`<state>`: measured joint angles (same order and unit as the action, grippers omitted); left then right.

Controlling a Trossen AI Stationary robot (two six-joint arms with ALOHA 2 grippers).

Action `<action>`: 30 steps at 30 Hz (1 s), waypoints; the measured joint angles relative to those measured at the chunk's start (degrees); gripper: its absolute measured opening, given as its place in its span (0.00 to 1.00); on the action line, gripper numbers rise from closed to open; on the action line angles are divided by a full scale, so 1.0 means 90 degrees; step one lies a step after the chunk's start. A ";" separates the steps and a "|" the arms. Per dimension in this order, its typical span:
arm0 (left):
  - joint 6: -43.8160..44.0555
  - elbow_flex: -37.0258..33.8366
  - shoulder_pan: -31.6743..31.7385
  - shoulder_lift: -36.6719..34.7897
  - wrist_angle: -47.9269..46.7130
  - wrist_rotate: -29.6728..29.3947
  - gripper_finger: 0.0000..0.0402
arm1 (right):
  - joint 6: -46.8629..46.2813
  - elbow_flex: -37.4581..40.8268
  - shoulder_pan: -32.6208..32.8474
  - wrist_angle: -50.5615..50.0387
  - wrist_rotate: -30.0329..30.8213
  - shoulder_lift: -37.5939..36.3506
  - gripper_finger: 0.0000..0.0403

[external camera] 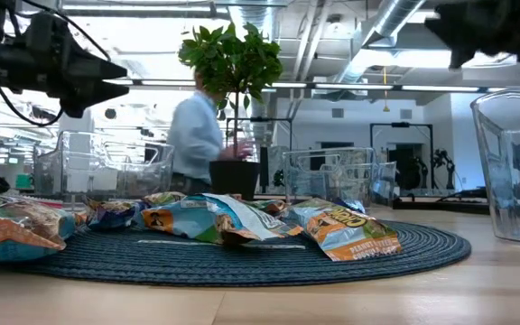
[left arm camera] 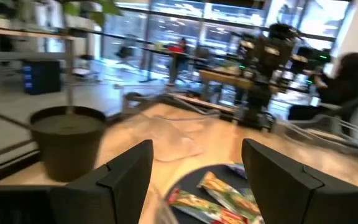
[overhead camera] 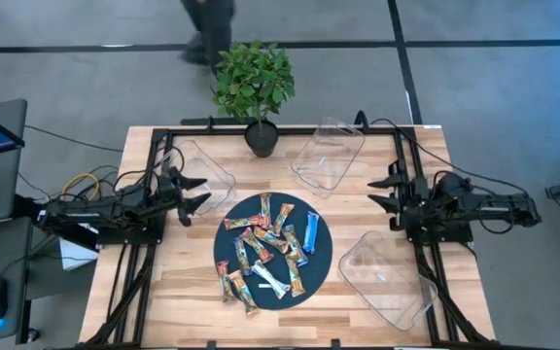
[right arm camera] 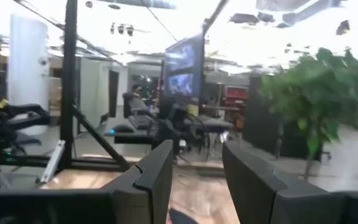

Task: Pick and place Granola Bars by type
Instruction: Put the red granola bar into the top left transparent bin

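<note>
granola bar wrapper point(external camera: 346, 226), on the round mat's point(external camera: 269, 257) right edge: partly legible "peanut butter"; nothing else readable.

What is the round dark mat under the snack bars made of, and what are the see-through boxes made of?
The round dark blue mat looks woven, perhaps cord or fabric: ribbed rings run around it, with a matte finish. The see-through boxes look like clear hard plastic: the wooden table shows through them and their rims glint. The granola bars' wrappers look like shiny crinkled foil or plastic.

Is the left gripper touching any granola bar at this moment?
Apart. The high view shows the left gripper open at the table's left edge, bare wood between it and the granola bars.
</note>
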<state>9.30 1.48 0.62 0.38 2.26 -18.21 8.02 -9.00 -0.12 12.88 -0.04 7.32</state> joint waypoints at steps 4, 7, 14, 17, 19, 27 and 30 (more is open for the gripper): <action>-0.0388 -0.0008 0.0000 0.0000 0.0341 0.0892 0.60 | 0.0145 -0.0608 0.0312 -0.0007 0.0003 0.0827 0.33; -0.0920 -0.0008 0.0000 0.0000 0.0884 0.1832 0.60 | 0.0319 -0.1085 0.0562 0.0006 0.0005 0.1578 0.33; -0.1248 0.0229 -0.0005 0.0000 0.1969 0.3153 0.60 | 0.1116 -0.2300 0.1059 0.0103 0.0013 0.3369 0.33; -0.1259 0.0508 -0.0008 0.0155 0.1987 0.3295 0.60 | 0.1596 -0.2821 0.1212 0.0134 0.0013 0.4120 0.33; -0.1362 0.0721 -0.0007 0.0385 0.1973 0.3295 0.60 | 0.1905 -0.3185 0.1299 0.0137 0.0014 0.4550 0.33; -0.1920 0.1994 -0.0008 0.2221 0.1955 0.3535 0.60 | 0.2646 -0.4171 0.1335 0.0097 0.0412 0.5602 0.33; -0.1956 0.2641 -0.0024 0.2998 0.1811 0.4013 0.60 | 0.2667 -0.4291 0.1337 0.0019 0.1010 0.5703 0.33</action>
<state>-8.31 25.25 0.41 27.36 18.56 17.91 32.02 -47.62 11.92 13.05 9.05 58.65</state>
